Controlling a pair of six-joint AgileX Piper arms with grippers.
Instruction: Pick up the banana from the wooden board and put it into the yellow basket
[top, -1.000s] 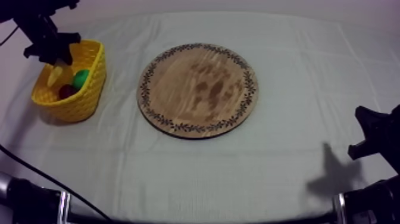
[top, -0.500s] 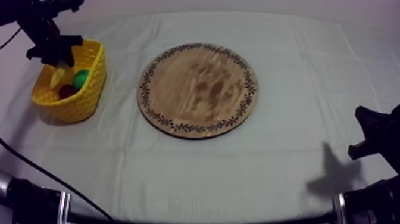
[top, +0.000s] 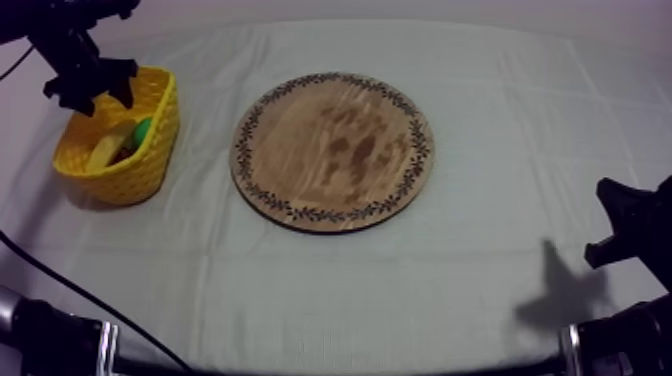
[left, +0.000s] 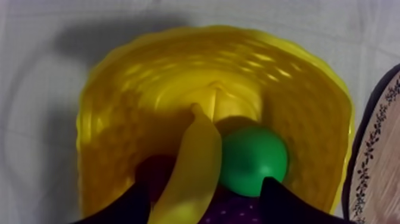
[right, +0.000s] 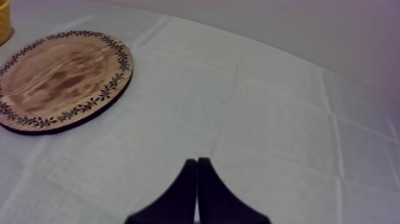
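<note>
**Banana in the basket, left jaws wide apart**

The banana (top: 108, 150) lies slantwise inside the basket (top: 140, 172) at the upper left of the top view, against a green fruit (left: 253, 158). The left gripper (top: 100, 95) hovers over the basket's far rim, its jaws spread wider than the banana below them and gripping nothing. The board (top: 333, 150) sits mid-frame. The right gripper (right: 196, 173), low right, is closed on nothing.

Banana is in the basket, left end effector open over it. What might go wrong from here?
1. The open left end effector hangs close over the rim of the yellow woven basket; leaving sideways might clip and tip it.
2. The yellow toy banana lies slanted beside the round green toy fruit; a jolt might shift it.
</note>
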